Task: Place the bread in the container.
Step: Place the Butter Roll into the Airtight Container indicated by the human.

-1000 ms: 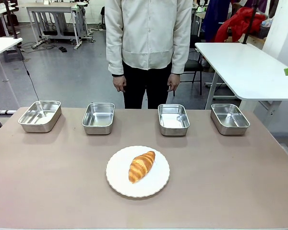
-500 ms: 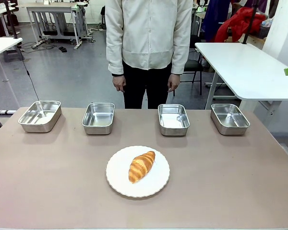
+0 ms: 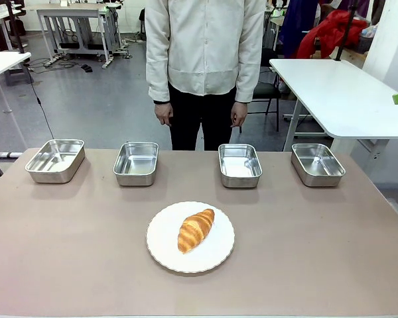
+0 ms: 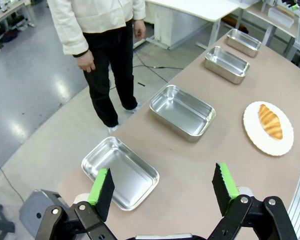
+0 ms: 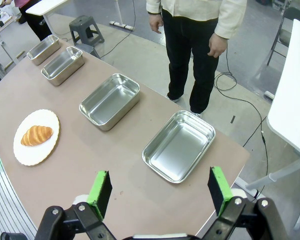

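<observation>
Tabletop (image 3: 66,252), brown, one. Plate (image 3: 219,260), round, white, set a little toward 6 o'clock from the tabletop's middle. The bread (image 3: 196,230) lies on the plate, untouched, its long axis running from 1 o'clock to 7 o'clock. There are four steel trays, all alike, all empty, in a row along the 12 o'clock edge and well apart from the plate: first tray (image 3: 53,175) toward 10 o'clock, second tray (image 3: 134,179) toward 11, third tray (image 3: 239,181) toward 1, fourth tray (image 3: 315,179) toward 2. Which tray is the container cannot be told. Person (image 3: 205,53), standing beyond the 12 o'clock edge between the second and third trays, in a pale jacket and dark trousers, hands hanging at the sides, touching nothing. Left tool (image 4: 162,172), green pads spread wide, nothing between them, held above the tabletop with the first tray beneath it. Right tool (image 5: 159,175), green pads spread wide, nothing between them, held above the tabletop with the fourth tray beneath it.
</observation>
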Robot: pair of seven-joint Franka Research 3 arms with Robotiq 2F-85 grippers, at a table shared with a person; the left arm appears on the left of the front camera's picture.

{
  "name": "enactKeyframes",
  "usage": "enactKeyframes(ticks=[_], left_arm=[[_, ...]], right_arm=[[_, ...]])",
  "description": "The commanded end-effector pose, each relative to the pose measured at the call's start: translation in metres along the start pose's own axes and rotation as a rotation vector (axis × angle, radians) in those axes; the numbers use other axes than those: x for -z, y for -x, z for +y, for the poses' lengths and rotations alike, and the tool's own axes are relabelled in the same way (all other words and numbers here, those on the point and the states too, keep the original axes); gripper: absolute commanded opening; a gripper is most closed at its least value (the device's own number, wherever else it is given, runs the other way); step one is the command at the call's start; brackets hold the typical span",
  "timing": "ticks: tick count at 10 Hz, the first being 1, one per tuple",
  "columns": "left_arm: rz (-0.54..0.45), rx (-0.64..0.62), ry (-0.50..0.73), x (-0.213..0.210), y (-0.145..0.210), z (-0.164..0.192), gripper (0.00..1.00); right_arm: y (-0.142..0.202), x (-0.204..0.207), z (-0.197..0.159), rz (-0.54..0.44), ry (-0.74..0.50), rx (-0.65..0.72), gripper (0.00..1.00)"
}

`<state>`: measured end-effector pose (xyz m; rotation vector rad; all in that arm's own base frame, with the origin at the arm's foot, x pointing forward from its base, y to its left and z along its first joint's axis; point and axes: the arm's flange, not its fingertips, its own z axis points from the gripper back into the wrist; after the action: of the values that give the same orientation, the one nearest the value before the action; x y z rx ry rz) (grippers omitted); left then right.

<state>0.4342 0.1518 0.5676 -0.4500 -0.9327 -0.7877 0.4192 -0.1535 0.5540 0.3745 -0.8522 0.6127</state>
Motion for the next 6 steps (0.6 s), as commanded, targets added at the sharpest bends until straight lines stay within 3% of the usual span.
enactKeyframes(ticks=[1,6], left_arm=[[-0.013,0.000,-0.003,-0.0017,-0.0014,-0.0012,1.00],[-0.013,0.000,-0.003,-0.0017,-0.0014,-0.0012,1.00]], right_arm=[[0.0008,0.0005,-0.0006,-0.011,-0.006,-0.004,1.00],[0.0008,0.0005,-0.0006,-0.011,-0.006,-0.004,1.00]])
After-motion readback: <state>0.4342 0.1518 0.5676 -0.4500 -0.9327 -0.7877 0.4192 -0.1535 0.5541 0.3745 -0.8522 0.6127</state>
